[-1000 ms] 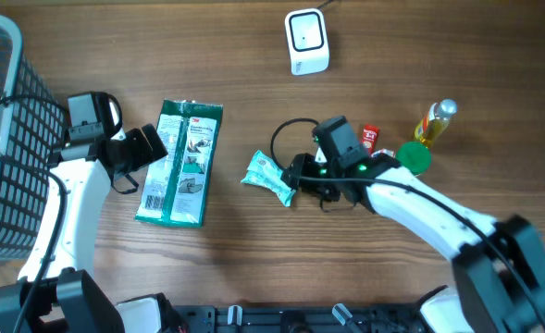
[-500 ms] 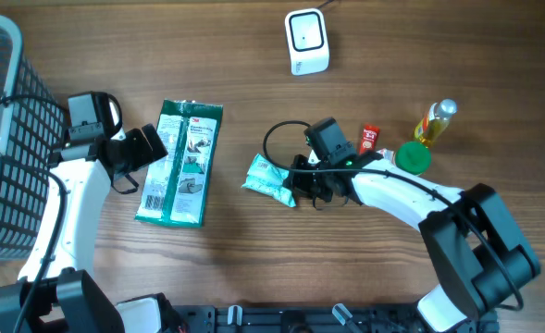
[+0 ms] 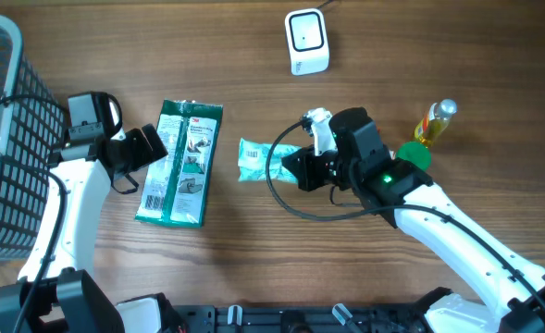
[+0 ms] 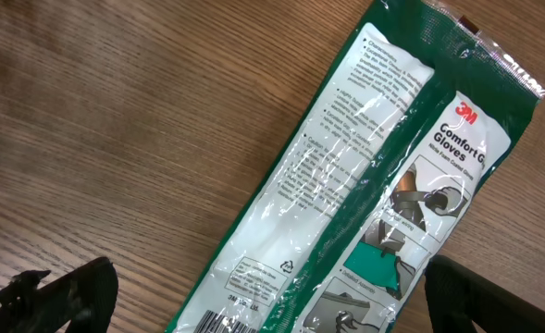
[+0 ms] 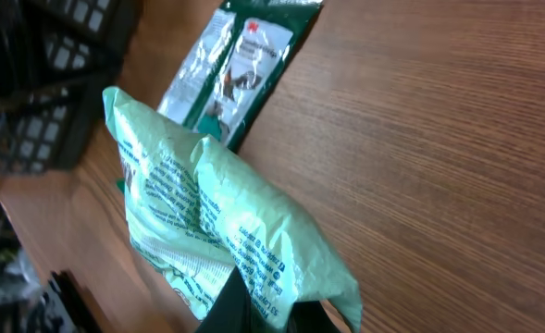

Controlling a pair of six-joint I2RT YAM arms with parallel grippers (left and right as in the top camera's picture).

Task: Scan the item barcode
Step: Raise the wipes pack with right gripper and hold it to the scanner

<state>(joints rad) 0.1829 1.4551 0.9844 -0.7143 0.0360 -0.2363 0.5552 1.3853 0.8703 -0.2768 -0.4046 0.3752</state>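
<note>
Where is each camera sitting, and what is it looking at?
Overhead: high up, looking straight down at the wooden table, the white barcode scanner and both arms.
Left wrist: on the left arm, looking down at the dark green glove packet; its own black fingers show at the bottom corners.
Right wrist: on the right arm, looking along the table past the pale green crinkly packet pinched in the right gripper.
Shared: the glove packet shows in all three views.
</note>
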